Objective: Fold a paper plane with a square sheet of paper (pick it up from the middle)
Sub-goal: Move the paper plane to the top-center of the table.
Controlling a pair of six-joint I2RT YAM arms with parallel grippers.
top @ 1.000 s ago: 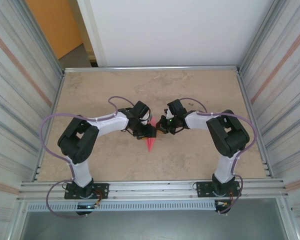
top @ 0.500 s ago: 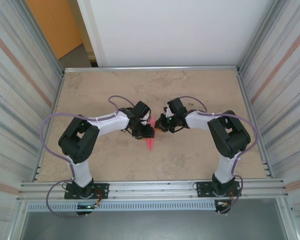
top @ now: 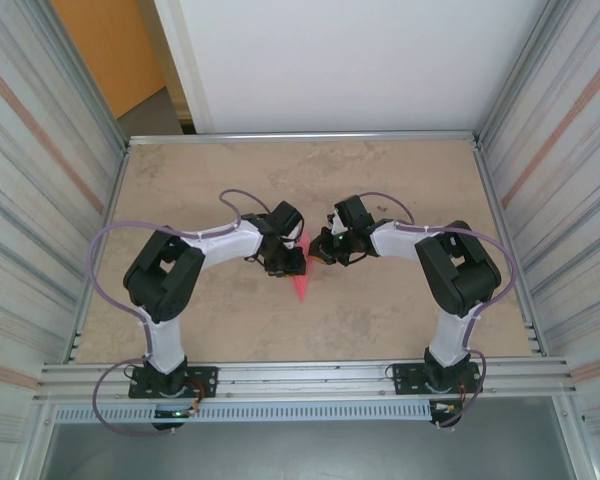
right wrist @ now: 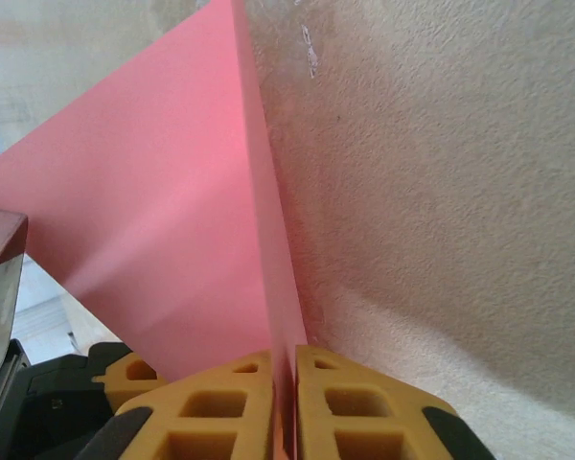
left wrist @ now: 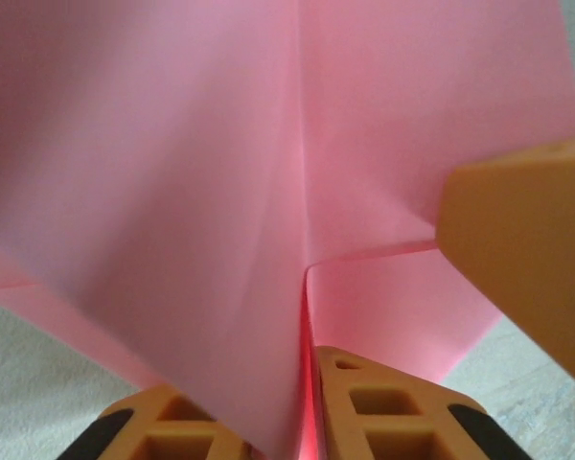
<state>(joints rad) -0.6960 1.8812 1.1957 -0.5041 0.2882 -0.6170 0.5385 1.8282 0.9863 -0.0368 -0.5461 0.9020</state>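
From above, the left claw [top: 296, 263] hides most of the paper plane [top: 300, 288]; only its pink near tip and far part show over the tabletop [top: 200, 180]. The wrist views show more: left claw and right claw [top: 317, 254] each pinch a fold.

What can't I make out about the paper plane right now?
- Top external: the grippers cover the pink-red folded paper plane apart from its near tip and far part; creases too small to read.
- Left wrist: its outline is cut off by the top and left edges; an orange block covers its right side.
- Right wrist: its far side is hidden behind its own fold; the bottom edge disappears between the jaws.
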